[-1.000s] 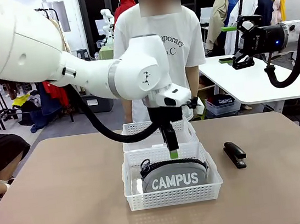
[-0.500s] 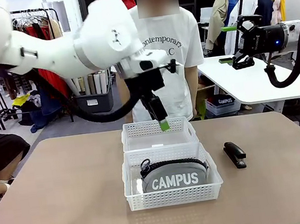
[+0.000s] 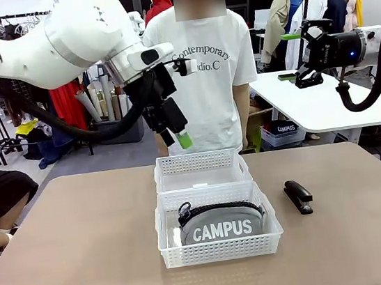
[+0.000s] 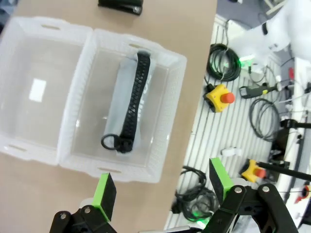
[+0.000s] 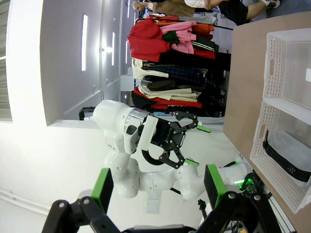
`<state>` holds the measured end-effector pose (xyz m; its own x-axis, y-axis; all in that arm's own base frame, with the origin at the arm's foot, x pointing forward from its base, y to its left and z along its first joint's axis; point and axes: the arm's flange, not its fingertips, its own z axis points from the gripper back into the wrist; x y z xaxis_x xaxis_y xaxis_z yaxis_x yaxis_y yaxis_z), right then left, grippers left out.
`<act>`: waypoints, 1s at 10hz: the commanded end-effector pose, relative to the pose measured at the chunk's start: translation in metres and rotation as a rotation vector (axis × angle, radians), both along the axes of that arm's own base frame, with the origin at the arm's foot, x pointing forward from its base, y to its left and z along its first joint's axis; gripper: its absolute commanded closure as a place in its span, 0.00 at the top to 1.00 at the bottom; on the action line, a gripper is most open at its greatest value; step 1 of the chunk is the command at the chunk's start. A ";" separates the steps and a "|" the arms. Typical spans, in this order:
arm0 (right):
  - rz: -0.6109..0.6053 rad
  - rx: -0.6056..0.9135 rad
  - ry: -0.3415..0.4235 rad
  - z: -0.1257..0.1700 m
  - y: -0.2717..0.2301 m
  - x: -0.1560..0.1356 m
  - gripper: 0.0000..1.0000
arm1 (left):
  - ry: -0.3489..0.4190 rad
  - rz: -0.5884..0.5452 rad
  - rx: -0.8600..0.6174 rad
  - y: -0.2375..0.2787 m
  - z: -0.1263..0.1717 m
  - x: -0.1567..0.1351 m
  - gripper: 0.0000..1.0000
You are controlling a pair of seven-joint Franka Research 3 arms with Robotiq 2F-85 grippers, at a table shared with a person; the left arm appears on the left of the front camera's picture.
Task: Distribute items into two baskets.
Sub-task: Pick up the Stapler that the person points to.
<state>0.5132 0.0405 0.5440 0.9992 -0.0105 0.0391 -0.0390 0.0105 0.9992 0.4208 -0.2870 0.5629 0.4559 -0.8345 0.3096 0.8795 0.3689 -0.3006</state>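
2 baskets sit end to end mid-desk [image 3: 86,254]. The near basket [image 3: 222,252] holds the pouch [image 3: 221,228] — "CAMPUS" facing the robot, ring pull at its left end. The far basket [image 3: 200,161] touches it and shows a white label [image 3: 199,184] on its base. The stapler [image 3: 298,196] lies on the desk right of the near basket, apart from it. The left jaws hang high over the near basket's left part, wide open and empty. The right jaws — high at the far right, off the desk — stand open, holding nothing.

Pouch [image 3: 221,227] in near basket [image 3: 222,252]; stapler [image 3: 298,196] beside
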 end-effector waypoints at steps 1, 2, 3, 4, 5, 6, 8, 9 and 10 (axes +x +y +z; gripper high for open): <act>0.000 0.000 -0.004 0.002 0.000 0.000 1.00 | 0.106 0.117 -0.049 0.013 0.007 -0.001 1.00; 0.000 0.000 -0.004 0.002 0.000 0.000 1.00 | 0.099 0.150 -0.067 0.016 0.008 -0.001 1.00; 0.000 0.000 -0.004 0.002 0.000 0.000 1.00 | 0.005 0.096 -0.001 0.006 0.010 -0.001 1.00; 0.000 0.000 -0.004 0.002 0.000 0.000 1.00 | 0.076 0.095 -0.024 0.015 0.005 0.003 1.00; 0.000 0.000 -0.004 0.002 0.000 0.000 1.00 | 0.076 0.095 -0.024 0.015 0.005 0.003 1.00; 0.000 0.000 -0.004 0.002 0.000 0.000 1.00 | 0.076 0.095 -0.024 0.015 0.005 0.003 1.00; 0.000 0.000 -0.004 0.002 0.000 0.000 1.00 | 0.076 0.095 -0.024 0.015 0.005 0.003 1.00; 0.000 0.000 -0.004 0.002 0.000 0.000 1.00 | 0.072 0.100 -0.023 0.012 0.004 0.003 1.00; 0.000 0.000 -0.004 0.002 0.000 0.000 1.00 | 0.126 0.210 -0.092 0.032 0.010 0.012 1.00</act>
<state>0.5132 0.0404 0.5440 0.9992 -0.0107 0.0391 -0.0390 0.0105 0.9992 0.4280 -0.2695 0.5676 0.5869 -0.7537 0.2958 0.7944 0.4654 -0.3903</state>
